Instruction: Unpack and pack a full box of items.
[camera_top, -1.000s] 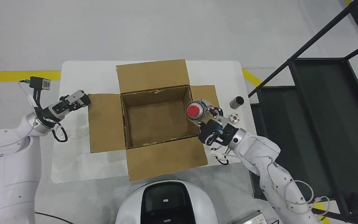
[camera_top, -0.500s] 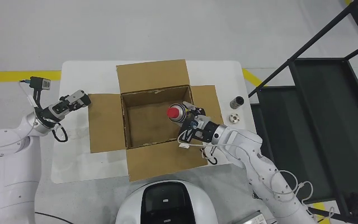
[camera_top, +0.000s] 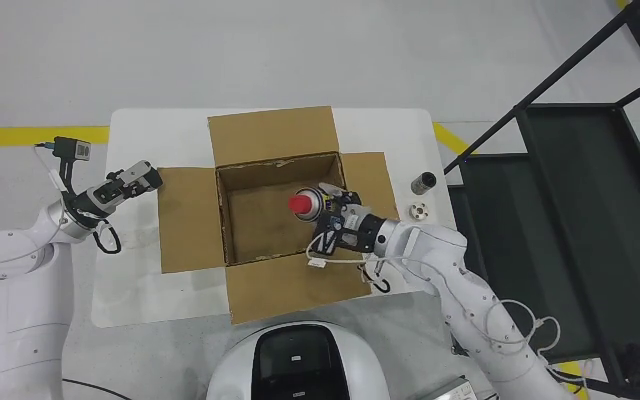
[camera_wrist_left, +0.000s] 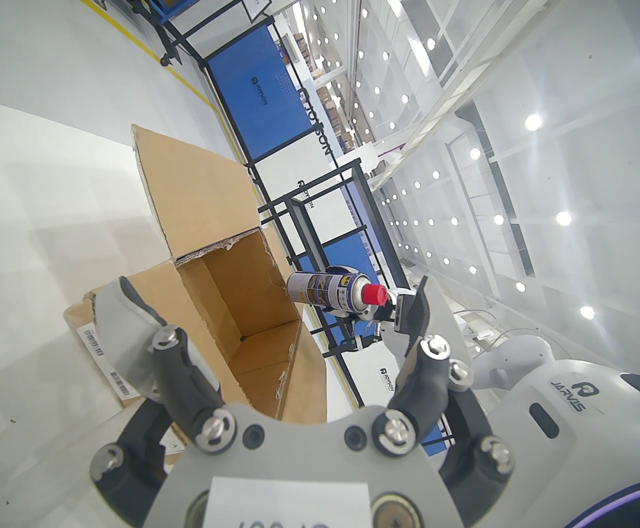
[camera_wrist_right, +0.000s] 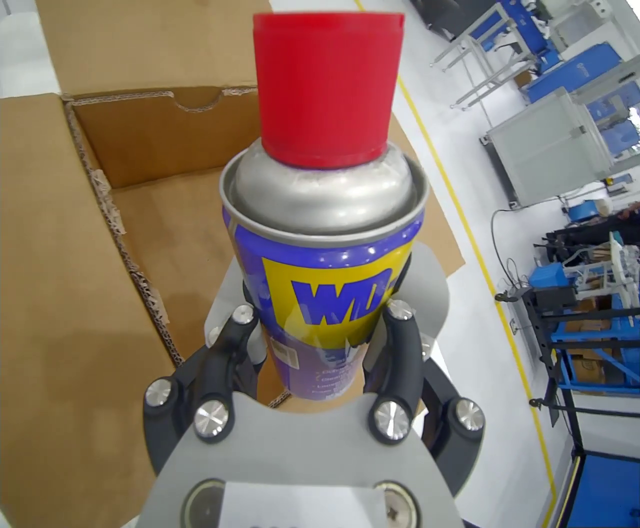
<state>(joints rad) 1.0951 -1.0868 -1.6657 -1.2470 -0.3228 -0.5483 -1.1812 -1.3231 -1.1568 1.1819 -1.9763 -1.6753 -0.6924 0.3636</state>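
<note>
- Top view: the right gripper (camera_top: 328, 212) is clenched on a red-capped spray can (camera_top: 308, 201), holding it over the right side of the open cardboard box (camera_top: 272, 135). The left gripper (camera_top: 150, 177) hangs just beside the box's left flap, over the white table (camera_top: 150, 135).
- Left wrist view: the left gripper (camera_wrist_left: 270, 310) is spread, with nothing between its fingers (camera_wrist_left: 125, 320). The spray can (camera_wrist_left: 327, 290) is above the cardboard box (camera_wrist_left: 200, 200).
- Right wrist view: the right gripper (camera_wrist_right: 320, 320) squeezes the body of the spray can (camera_wrist_right: 325, 225), and the cardboard box (camera_wrist_right: 75, 250) lies beyond it.
</note>
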